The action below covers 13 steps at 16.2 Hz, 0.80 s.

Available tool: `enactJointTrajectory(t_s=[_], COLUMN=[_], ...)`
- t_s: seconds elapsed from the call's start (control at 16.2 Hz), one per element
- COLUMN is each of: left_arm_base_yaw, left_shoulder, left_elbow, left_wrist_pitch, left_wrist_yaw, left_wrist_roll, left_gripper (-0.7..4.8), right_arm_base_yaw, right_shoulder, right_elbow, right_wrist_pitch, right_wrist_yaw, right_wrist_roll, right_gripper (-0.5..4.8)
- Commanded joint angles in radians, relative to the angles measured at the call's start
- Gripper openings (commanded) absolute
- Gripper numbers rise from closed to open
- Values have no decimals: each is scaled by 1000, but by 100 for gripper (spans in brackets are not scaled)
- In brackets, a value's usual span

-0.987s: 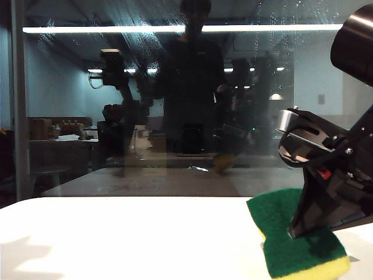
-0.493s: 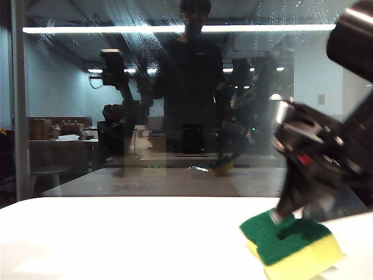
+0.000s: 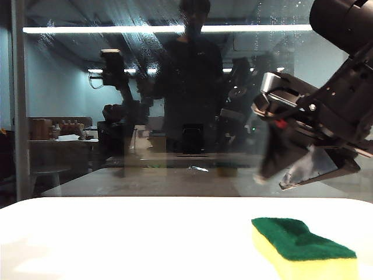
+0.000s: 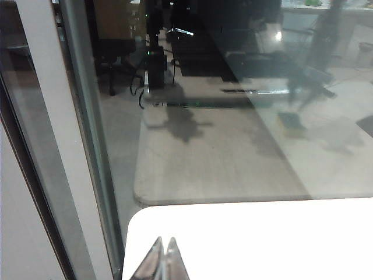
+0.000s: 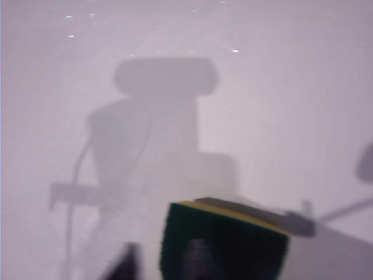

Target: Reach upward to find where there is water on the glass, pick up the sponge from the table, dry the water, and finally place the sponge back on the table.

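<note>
Below the right gripper point(image 3: 280, 178) in the exterior view, the sponge point(image 3: 303, 251) lies flat on the white table point(image 3: 116, 239), green layer up, and the blurred jaws hang empty above it in front of the glass point(image 3: 175, 87), their gap unreadable, which suggests the sponge has been set down where the task wants it. Ahead of the left gripper point(image 4: 164, 259) in its wrist view, whose fingertips point(image 4: 156, 259) meet on nothing, lie only bare table edge and pane, so this arm looks parked clear. Beneath the right wrist camera the sponge sits apart from the jaws on the table.
</note>
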Motion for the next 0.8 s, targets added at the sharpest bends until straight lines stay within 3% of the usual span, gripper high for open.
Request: enactJointTrajectory(t_s=[0.06,0.49,0.8], left_arm_base_yaw=[0,0,0], left_shoulder=[-1,-40,-142], left_elbow=[2,-71,-182], left_wrist_pitch=[10,69,90], left_wrist_yaw=[5,92,135], left_wrist_roll=[22,52,49], left_gripper=[-6,-6,-6], right_arm_base_yaw=[0,0,-119], right_shoulder=[-59,-292,-470], right_elbow=[2,1,1], right_wrist_pitch=[-38,-44,-92], right_wrist_yaw=[124,333,325], right_wrist_roll=[-21,-109,-195], right_gripper=[-9,-9,-8])
